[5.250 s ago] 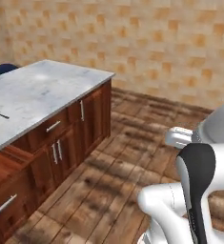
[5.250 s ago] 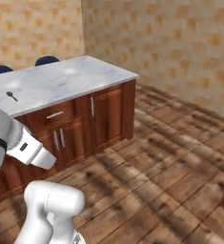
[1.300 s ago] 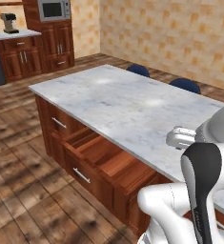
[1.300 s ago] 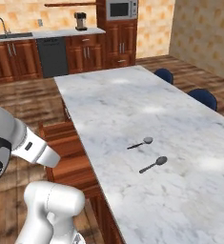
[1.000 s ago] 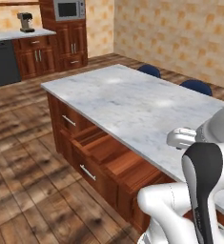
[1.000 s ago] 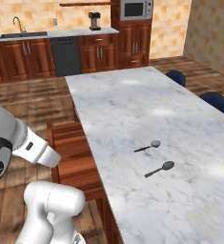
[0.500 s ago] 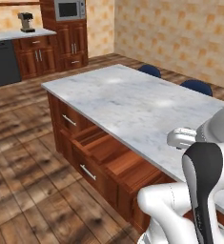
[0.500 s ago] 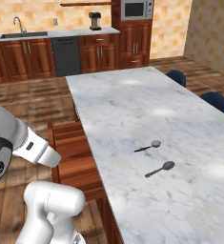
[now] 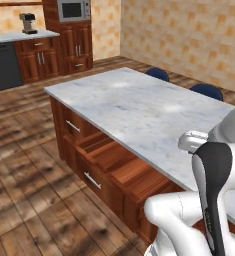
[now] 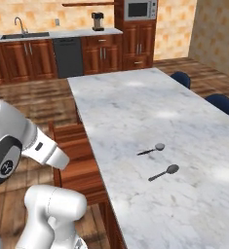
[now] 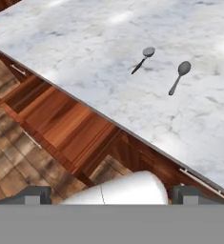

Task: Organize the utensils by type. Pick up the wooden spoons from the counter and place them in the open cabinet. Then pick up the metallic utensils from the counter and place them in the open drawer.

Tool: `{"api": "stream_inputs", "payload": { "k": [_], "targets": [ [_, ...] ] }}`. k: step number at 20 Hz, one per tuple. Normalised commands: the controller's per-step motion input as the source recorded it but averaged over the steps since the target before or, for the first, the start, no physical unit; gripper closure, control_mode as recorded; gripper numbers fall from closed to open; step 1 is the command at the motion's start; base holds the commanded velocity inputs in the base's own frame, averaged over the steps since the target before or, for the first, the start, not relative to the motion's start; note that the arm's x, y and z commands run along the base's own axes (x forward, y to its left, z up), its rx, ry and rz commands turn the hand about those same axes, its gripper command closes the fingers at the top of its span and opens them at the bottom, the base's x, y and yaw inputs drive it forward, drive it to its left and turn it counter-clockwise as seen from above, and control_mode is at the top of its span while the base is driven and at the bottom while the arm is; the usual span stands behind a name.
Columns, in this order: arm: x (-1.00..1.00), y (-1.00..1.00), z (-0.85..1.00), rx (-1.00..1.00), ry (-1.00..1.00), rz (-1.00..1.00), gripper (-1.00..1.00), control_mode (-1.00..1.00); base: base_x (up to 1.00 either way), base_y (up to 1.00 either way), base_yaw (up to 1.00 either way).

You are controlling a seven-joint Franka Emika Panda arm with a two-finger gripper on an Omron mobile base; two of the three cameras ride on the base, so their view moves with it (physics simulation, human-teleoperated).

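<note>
Two metallic utensils (image 10: 158, 148) lie apart on the counter (image 10: 125, 107) beyond the open drawer (image 10: 74, 155).

Glossy white rounded arm (image 9: 189, 220) segments with dark joint sections.

Open marble counter (image 10: 130, 112) surrounds both metallic utensils (image 10: 158, 159); drawer (image 9: 120, 167) gapes alongside.

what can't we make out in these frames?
- Drawer front end: left base view, hidden behind the robot's own arm.
- Drawer contents: right base view, partly covered by the arm.
- Metallic utensils: left base view, hidden behind the arm.
- Counter: hand view, cut off by the edges.
</note>
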Motion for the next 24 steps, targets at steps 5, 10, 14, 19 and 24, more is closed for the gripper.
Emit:
{"api": "stream_inputs", "payload": {
  "k": [5, 10, 14, 19, 24],
  "targets": [
    [0.49, -0.55, -0.03, 0.0, 0.13, -0.2, -1.0, -1.0, 0.0, 0.0, 0.0],
    [0.49, -0.72, -0.13, 0.0, 0.18, -0.18, -1.0, -1.0, 0.0, 0.0, 0.0],
    [0.32, -0.84, -0.3, 0.03, 0.2, -0.12, -1.0, -1.0, 0.0, 0.0, 0.0],
    [0.2, -0.82, -0.37, 0.06, 0.15, -0.02, -1.0, -1.0, 0.0, 0.0, 0.0],
    [0.25, -0.76, -0.5, 0.09, 0.09, -0.08, -1.0, -1.0, 0.0, 0.0, 0.0]
  ]
}}
